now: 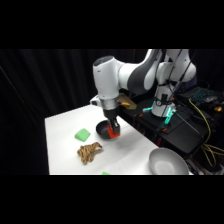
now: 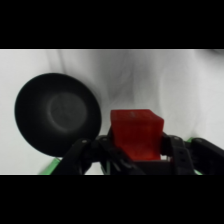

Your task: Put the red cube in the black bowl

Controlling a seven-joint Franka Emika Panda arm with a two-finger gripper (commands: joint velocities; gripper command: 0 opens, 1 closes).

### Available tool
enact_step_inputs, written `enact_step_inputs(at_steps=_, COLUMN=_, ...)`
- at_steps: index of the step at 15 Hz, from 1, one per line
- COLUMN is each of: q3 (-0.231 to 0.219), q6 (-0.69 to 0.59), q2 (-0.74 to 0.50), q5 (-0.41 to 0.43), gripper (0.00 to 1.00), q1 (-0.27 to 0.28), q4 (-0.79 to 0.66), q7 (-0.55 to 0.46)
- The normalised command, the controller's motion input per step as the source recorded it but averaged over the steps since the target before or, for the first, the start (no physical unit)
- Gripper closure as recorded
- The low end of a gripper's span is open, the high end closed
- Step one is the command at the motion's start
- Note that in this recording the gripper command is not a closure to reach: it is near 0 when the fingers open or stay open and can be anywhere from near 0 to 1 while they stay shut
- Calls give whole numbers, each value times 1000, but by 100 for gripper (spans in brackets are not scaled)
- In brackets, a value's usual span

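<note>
Red cube [image 2: 136, 134] is clamped right between the end effector [image 2: 137, 150] fingers — in the wrist view the black linkage hugs it on both sides, so it's closed on the block. In the side view the end effector [image 1: 114, 131] hangs down from the white arm [image 1: 107, 80] with the cube [image 1: 115, 134] at its tip, at the right edge of the black bowl [image 1: 103, 131]. From the wrist view the bowl [image 2: 57, 114] sits off to the left of the cube, its rim just beside it, and I can't tell if they touch. Elsewhere on the white surface [image 1: 62, 150]: a flat green block [image 1: 82, 134], a tan braided thing [image 1: 89, 152] nearer the camera — plus a grey bowl [image 1: 168, 162] well apart at the lower right.
</note>
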Motion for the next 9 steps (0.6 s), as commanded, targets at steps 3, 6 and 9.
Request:
enact_step_inputs(at_steps=3, q3=-51, q6=-50, q2=-163, q5=93, gripper=100, q1=-186, q4=-102, q7=-312)
enact_step_inputs(at_steps=6, q3=-20, q6=-35, q2=-82, q5=64, gripper=100, q1=-69, q4=-41, q7=-136)
enact_step_inputs(at_steps=9, q3=-21, q6=30, q2=123, q5=51, gripper=100, q1=-19, q4=90, q7=-22)
